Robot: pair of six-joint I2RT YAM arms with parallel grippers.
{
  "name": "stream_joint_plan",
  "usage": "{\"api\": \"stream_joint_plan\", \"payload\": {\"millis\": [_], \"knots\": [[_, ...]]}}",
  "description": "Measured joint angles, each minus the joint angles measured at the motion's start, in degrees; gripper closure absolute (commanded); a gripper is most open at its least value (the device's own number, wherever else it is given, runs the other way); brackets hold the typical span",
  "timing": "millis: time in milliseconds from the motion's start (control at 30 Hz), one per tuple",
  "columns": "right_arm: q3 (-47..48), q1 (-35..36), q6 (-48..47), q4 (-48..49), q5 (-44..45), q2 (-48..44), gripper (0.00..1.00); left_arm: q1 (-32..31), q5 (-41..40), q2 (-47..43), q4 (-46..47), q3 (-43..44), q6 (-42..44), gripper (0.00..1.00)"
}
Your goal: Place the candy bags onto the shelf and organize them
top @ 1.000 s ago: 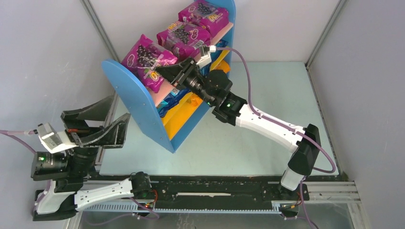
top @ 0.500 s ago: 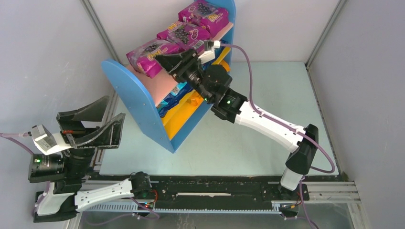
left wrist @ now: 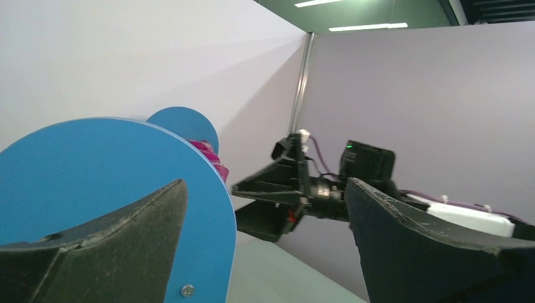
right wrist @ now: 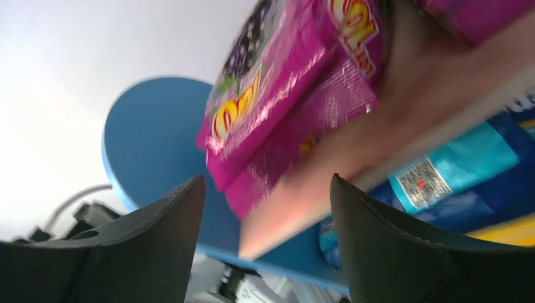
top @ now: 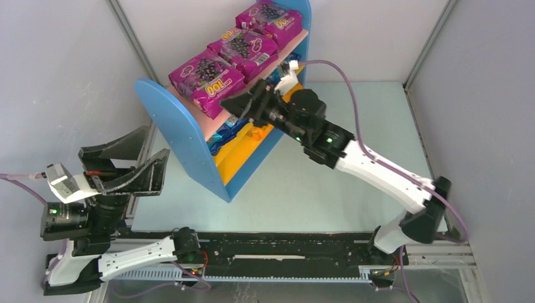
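Observation:
The shelf [top: 183, 136] stands tilted at the back left, with blue side panels and a pink top board [right wrist: 353, 164]. Three purple candy bags lie in a row on that board: the nearest [top: 206, 77], a middle one [top: 243, 47] and the farthest [top: 268, 19]. Blue candy bags [top: 230, 129] fill the tier below. My right gripper [top: 236, 101] hovers open and empty just off the front edge of the top board, a short way from the nearest purple bag [right wrist: 284, 95]. My left gripper [top: 159, 140] stands open and empty, left of the shelf's near side panel [left wrist: 94, 164].
Grey walls and corner posts close in the table [top: 353, 126] at the back and sides. The shelf's yellow lower board [top: 243, 151] sticks out toward the right arm. A blue bag's barcode end [right wrist: 454, 183] shows under the pink board.
My right gripper has opened and let go of the nearest purple bag, which now lies flat on the top board. That arm has drawn back to the right. The left arm has barely moved.

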Motion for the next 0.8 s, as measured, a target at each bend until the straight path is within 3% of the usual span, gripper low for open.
{"api": "stream_joint_plan", "payload": {"millis": [200,533,800], "knots": [[-9.53,4.09,-15.45,-11.56,3.69,-16.92,0.03,0.15,0.11,2.10,-0.50,0.24,0.28,0.00],[-15.41,5.73,-30.56,-35.34,19.08,-48.52,0.00,0.20,-3.82,6.32,-9.01,9.73,5.55,0.00],[-13.84,5.73,-38.97,-38.60,21.49,-60.83,0.00,0.20,-10.86,7.87,-14.03,24.41,9.16,0.00]]}}
